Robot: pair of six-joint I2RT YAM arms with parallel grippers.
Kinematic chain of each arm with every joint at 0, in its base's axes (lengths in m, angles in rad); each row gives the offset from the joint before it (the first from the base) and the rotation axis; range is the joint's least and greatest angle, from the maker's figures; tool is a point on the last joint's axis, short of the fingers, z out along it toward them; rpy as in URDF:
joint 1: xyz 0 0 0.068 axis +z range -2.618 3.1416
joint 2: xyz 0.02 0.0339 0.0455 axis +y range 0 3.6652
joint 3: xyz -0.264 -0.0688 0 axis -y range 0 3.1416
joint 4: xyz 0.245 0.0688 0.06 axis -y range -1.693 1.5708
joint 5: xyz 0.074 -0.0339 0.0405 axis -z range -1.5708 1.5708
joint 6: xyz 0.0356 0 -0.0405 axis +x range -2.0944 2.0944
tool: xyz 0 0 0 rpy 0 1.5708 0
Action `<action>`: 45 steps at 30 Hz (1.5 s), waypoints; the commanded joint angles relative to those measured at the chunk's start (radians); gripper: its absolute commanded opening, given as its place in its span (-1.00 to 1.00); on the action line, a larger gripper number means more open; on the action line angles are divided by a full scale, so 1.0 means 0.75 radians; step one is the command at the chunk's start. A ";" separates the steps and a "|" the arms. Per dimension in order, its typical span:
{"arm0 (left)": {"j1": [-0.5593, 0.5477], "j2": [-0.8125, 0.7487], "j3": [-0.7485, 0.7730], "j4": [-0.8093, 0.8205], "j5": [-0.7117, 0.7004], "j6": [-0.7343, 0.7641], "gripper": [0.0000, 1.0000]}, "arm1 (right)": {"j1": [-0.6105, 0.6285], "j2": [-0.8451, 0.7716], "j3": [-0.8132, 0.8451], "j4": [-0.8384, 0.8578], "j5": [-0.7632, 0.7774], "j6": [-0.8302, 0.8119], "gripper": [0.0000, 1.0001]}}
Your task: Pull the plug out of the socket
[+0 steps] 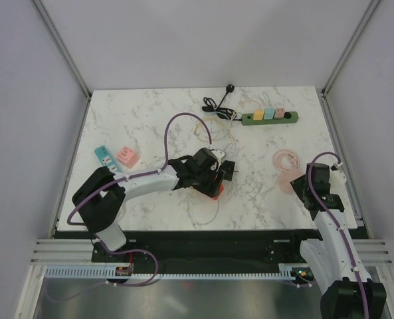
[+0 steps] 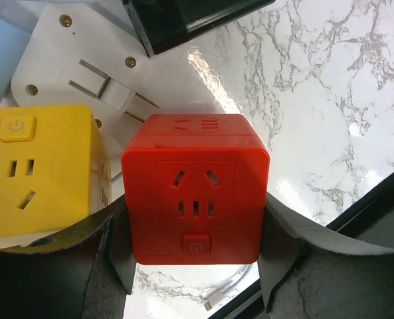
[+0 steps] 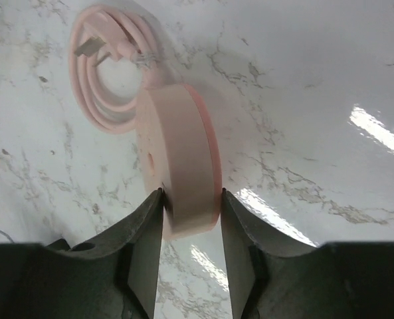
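My left gripper (image 2: 195,247) is shut on a red cube socket (image 2: 195,189), its fingers pressed on the two sides. No plug shows in its front face. In the top view the left gripper (image 1: 216,181) is at the table's middle with the red cube (image 1: 214,191). A yellow cube socket (image 2: 37,169) touches its left side. A white casing with screws and slots lies just behind them. My right gripper (image 3: 191,199) is opening around a pink round socket (image 3: 180,166) standing on edge, its pink cable (image 3: 107,73) coiled behind. It shows at the right (image 1: 301,189).
A green power strip (image 1: 270,117) with pastel plugs lies at the back right, beside black and thin white cables (image 1: 220,103). A blue power strip and a pink cube (image 1: 127,156) lie at the left. A white cable end (image 2: 216,296) lies near the front edge.
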 commanded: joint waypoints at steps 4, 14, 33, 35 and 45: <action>-0.003 -0.092 0.014 0.057 -0.042 -0.021 0.53 | -0.012 0.023 0.005 -0.208 0.055 -0.077 0.24; -0.003 -0.255 -0.003 0.008 -0.044 -0.057 0.99 | -0.012 -0.034 0.073 -0.239 -0.050 -0.149 0.93; -0.001 -0.896 -0.176 0.091 0.083 -0.188 0.99 | -0.010 -0.073 0.124 -0.153 -0.375 -0.313 0.96; -0.001 -0.900 -0.162 0.104 0.079 -0.182 1.00 | -0.008 -0.052 0.205 -0.149 -0.320 -0.341 0.96; 0.242 -0.556 0.165 0.212 0.107 -0.012 1.00 | -0.010 0.516 0.562 0.160 -0.307 -0.360 0.95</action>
